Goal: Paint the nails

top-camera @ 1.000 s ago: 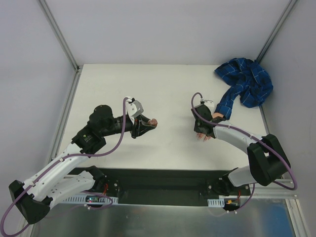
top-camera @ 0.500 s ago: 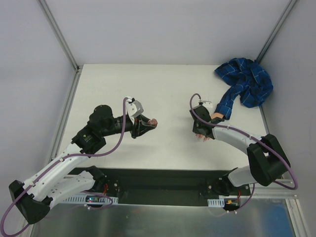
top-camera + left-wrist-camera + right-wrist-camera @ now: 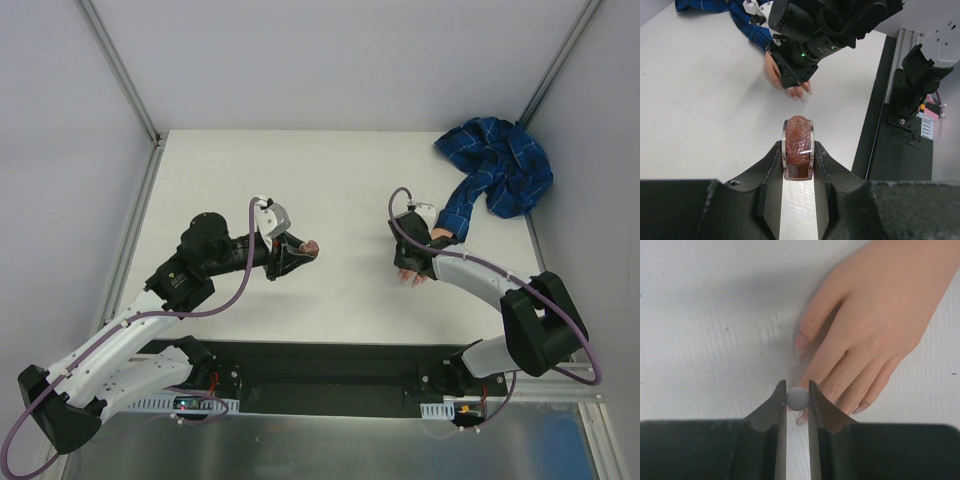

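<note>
brush over the index fingertip, and little room for error

the white table (image 3: 330,180) carries everything. at its far right corner the blue plaid sleeve (image 3: 495,170) lies bunched, and it trails down to the fake hand (image 3: 880,325), which rests palm down with its fingers pointing to the near edge. the right arm reaches over that hand. the left arm waits well apart, near the middle of the table.

the left gripper (image 3: 798,150) is clamped on a small reddish-brown bottle (image 3: 798,132), held off the surface and pointing towards the fake hand. whether its neck is uncapped cannot be told from here.

the right gripper (image 3: 797,386) is closed on a small round white cap (image 3: 798,398), seen end-on in the wrist view. it sits right above the tip of the index finger. any brush under the cap is hidden, so contact with the nail cannot be confirmed.

the nails (image 3: 861,408) are at the fingertips, near the gripper. the thumb nail (image 3: 802,341) looks smeared with red that runs onto the skin.

what could go wrong, as a judgement:
- the nail is small and the brush is out of sight, so a slight sideways drift would put polish on skin or table.
- pressing down too hard could nudge the fake hand, since nothing visible pins it.
- the round cap could roll in the narrow grip and tilt the brush.
- if the bottle is open, tilting it could spill polish.
</note>
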Controlling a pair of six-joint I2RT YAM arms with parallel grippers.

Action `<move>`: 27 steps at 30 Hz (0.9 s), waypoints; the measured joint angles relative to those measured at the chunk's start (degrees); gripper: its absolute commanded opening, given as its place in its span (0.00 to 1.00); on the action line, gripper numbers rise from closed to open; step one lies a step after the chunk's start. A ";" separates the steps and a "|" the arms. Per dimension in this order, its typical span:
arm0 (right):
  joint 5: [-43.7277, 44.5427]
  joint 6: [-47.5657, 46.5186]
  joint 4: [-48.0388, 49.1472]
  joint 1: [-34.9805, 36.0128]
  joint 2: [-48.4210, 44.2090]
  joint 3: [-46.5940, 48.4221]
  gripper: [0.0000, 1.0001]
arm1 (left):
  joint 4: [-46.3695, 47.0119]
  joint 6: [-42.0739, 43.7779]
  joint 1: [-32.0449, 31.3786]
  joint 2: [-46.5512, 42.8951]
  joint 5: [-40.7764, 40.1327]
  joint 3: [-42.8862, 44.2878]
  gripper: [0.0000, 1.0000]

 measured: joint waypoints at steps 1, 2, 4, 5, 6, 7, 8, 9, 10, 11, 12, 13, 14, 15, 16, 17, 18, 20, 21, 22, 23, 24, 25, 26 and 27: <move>-0.02 0.00 0.00 0.00 0.00 0.00 0.01 | 0.00 0.00 0.00 0.00 0.00 0.00 0.00; -0.04 0.00 0.00 0.00 0.00 0.00 0.01 | 0.00 0.00 0.00 0.00 0.00 0.00 0.00; -0.13 0.02 0.00 0.02 0.00 0.00 0.01 | 0.00 0.00 0.00 0.00 0.00 0.00 0.00; -0.17 0.04 0.00 0.04 -0.04 0.00 0.01 | 0.00 0.00 0.00 0.00 0.00 0.00 0.00; -0.24 0.09 -0.02 0.13 -0.11 -0.02 0.01 | 0.00 0.00 0.00 0.00 0.02 0.00 0.00; -0.28 0.15 0.02 0.20 -0.26 -0.11 0.01 | 0.00 0.00 0.00 0.00 0.04 0.00 0.00; -0.31 0.26 0.02 0.26 -0.55 -0.33 0.01 | 0.00 0.00 0.00 0.00 0.07 0.00 0.00; -0.39 0.31 0.02 0.31 -1.01 -0.70 0.01 | 0.00 0.00 0.00 0.00 0.09 0.00 0.00; -0.48 0.35 0.00 0.31 -1.25 -0.96 0.01 | 0.00 0.00 0.00 0.00 0.11 0.00 0.00; -0.50 0.39 -0.09 0.35 -1.44 -1.18 0.01 | 0.00 0.00 0.00 0.00 0.11 0.00 0.00; -0.52 0.44 -0.13 0.37 -1.46 -1.25 0.01 | 0.00 0.00 0.00 0.00 0.13 0.00 0.00; -0.55 0.44 -0.13 0.37 -1.46 -1.25 0.01 | 0.00 0.00 0.00 0.00 0.13 0.00 0.00; -0.55 0.44 -0.13 0.37 -1.46 -1.25 0.01 | 0.00 0.00 0.00 0.00 0.15 0.00 0.00; -0.55 0.44 -0.13 0.37 -1.44 -1.25 0.01 | 0.00 0.00 0.00 0.02 0.15 0.00 0.00; -0.55 0.42 -0.13 0.37 -1.38 -1.22 0.01 | 0.00 0.00 0.00 0.02 0.15 0.00 0.00; -0.55 0.37 -0.13 0.37 -1.22 -1.20 0.01 | 0.00 0.00 0.00 0.07 0.15 0.00 0.00; -0.52 0.31 -0.13 0.37 -0.96 -1.07 0.01 | 0.00 0.00 0.00 0.07 0.15 0.00 0.00; -0.48 0.20 -0.17 0.37 -0.37 -0.68 0.01 | 0.00 -0.02 0.00 0.15 0.15 0.00 0.00; -0.44 0.04 -0.20 0.35 -0.11 -0.42 0.01 | 0.00 0.00 0.00 0.22 0.15 0.00 0.00; -0.42 -0.07 -0.22 0.35 -0.02 -0.28 0.01 | 0.00 0.00 0.00 0.26 0.15 0.00 0.00; -0.39 -0.17 -0.24 0.33 0.00 -0.09 0.01 | 0.00 0.00 0.00 0.33 0.15 0.00 0.00; -0.35 -0.26 -0.24 0.22 0.00 0.11 0.01 | -0.02 0.00 0.00 0.37 0.15 0.00 0.00; -0.22 -0.42 -0.24 0.15 0.00 0.31 0.01 | -0.02 0.00 0.00 0.39 0.15 0.00 0.00; -0.11 -0.66 -0.20 0.02 0.00 0.46 0.01 | -0.02 0.00 0.00 0.39 0.15 0.00 0.00; -0.02 -0.74 -0.20 -0.04 0.00 0.61 0.01 | -0.02 0.00 0.00 0.39 0.17 0.00 0.00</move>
